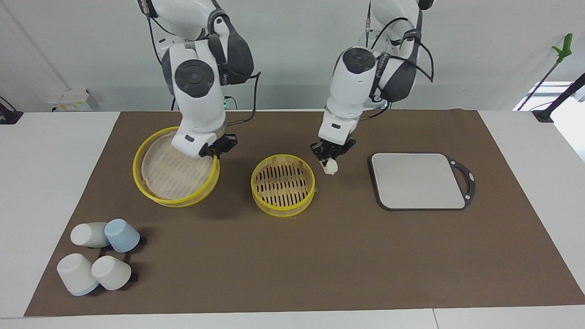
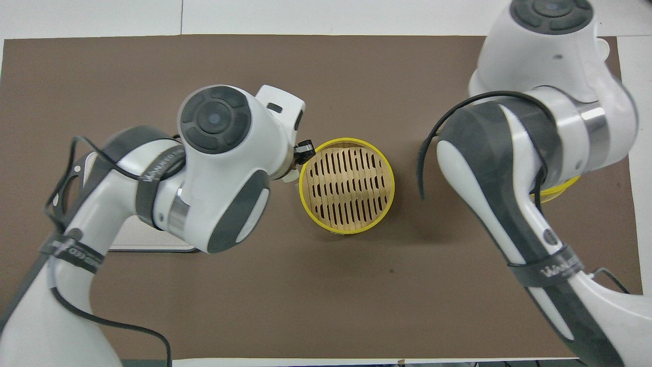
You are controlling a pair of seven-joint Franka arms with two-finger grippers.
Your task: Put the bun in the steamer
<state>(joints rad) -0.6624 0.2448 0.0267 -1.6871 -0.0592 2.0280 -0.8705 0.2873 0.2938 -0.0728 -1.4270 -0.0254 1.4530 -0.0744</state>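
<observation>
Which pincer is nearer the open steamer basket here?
Left. The left pincer holds the bun just beside the steamer basket, toward the left arm's end. The right pincer holds the lid toward the right arm's end, clearly apart.

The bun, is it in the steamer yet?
Not yet. The lid is already off, held tilted by the right gripper. The left gripper is holding the bun in the air just beside the steamer. The steamer has nothing in it. Left to do: carry the bun over it and let go.
</observation>
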